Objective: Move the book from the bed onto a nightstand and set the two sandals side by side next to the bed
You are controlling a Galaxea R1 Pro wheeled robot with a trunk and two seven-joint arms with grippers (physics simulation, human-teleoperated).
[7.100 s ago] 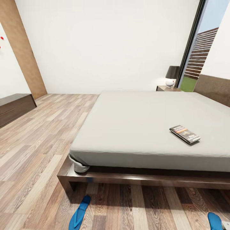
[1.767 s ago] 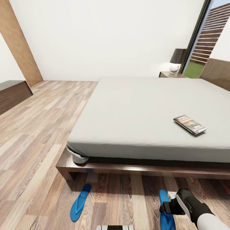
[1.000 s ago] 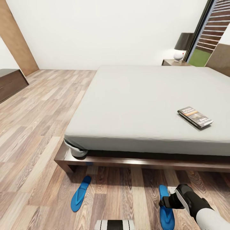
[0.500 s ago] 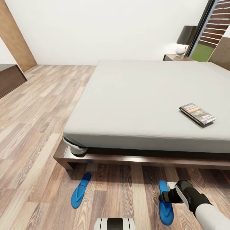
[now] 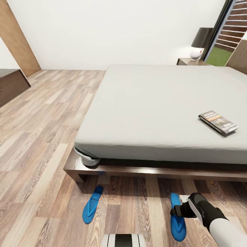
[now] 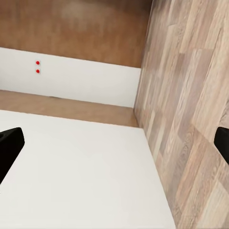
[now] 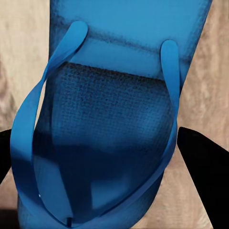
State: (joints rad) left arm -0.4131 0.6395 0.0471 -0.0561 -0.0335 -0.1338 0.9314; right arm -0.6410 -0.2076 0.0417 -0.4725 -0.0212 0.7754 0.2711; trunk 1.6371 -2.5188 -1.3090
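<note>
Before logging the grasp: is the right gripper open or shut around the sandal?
Shut. The right gripper has its dark fingertips closed on either side of the sandal.

The right arm (image 5: 219, 226) has a smooth light-grey forearm and a glossy black wrist segment ending in a black end effector (image 5: 175, 212). A white-and-black striped trunk part (image 5: 123, 240) sits near, centre.

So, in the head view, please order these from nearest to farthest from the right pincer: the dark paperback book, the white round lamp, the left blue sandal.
1. Left blue sandal, on the floor, leftward.
2. Dark paperback book, on the mattress.
3. White round lamp, far corner.
</note>
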